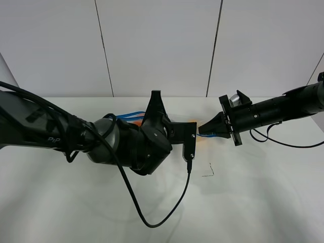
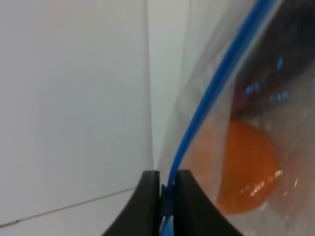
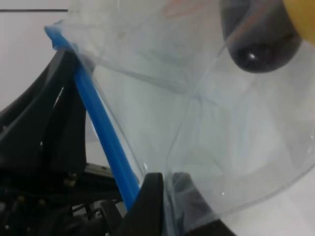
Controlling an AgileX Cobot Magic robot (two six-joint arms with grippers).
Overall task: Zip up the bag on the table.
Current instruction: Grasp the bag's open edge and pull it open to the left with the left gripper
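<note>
Bag (image 3: 211,128) of clear crinkly plastic spans the gap between the two arms, over the far middle of the white table (image 1: 253,202). In the high view the bulky left arm hides most of it. Whether its underside touches the tabletop cannot be told.

The left gripper (image 2: 167,194) has its two black fingers pressed together on the blue zipper strip (image 2: 203,103), which runs up and away from the pinch along the bag's edge. An orange piece of produce (image 2: 246,167) shows through the plastic just beside that grip.

The right gripper (image 3: 165,196), reaching in from the right, is likewise clamped on the bag's edge right at the blue strip, one finger on each side of the plastic. A dark purple item (image 3: 258,42) and a yellow one (image 3: 302,10) show through the film above it.

A black cable (image 1: 152,223) from the left arm loops across the near part of the table.
</note>
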